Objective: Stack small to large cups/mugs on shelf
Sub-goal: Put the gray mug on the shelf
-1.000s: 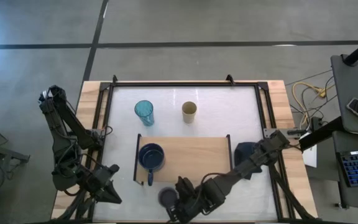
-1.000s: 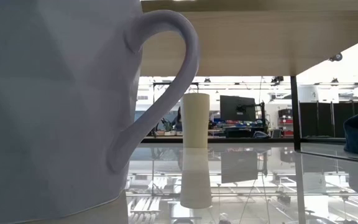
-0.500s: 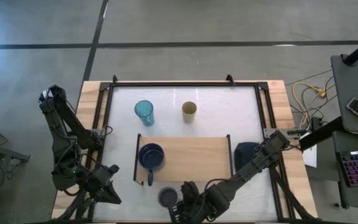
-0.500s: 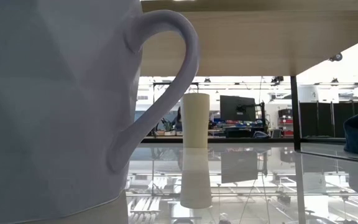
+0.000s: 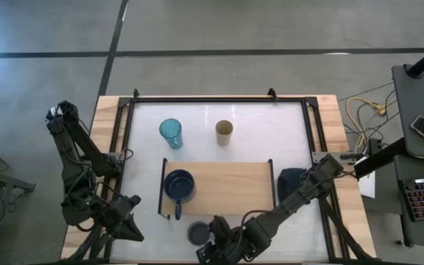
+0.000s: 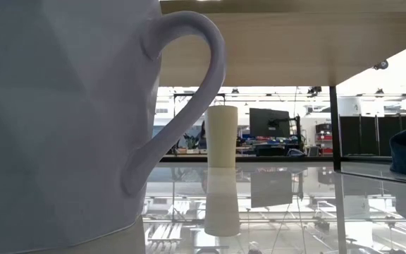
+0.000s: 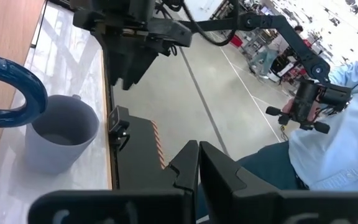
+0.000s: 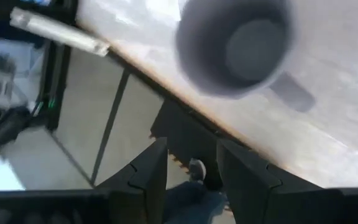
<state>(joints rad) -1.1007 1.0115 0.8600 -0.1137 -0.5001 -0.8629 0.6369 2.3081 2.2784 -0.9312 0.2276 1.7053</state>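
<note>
Four cups are in play, and only the navy mug [image 5: 179, 185] is on the shelf [image 5: 230, 188], at its left end with the handle toward the front edge. I note the grey-lavender mug [image 5: 197, 233] standing upright on the white tabletop [image 5: 271, 132] just in front of the shelf, close to the table's front edge, untouched. My right gripper [image 5: 216, 250] hangs just beside it, fingers [image 8: 148, 171] parted with nothing between them; I judge it is lining up on this smallest mug first. The teal tumbler [image 5: 171, 133] and tan cup [image 5: 224, 132] wait behind the shelf, well apart. My left gripper [image 5: 127, 221] is parked over the table's front left corner, fingers [image 7: 188, 168] pressed together, empty
</note>
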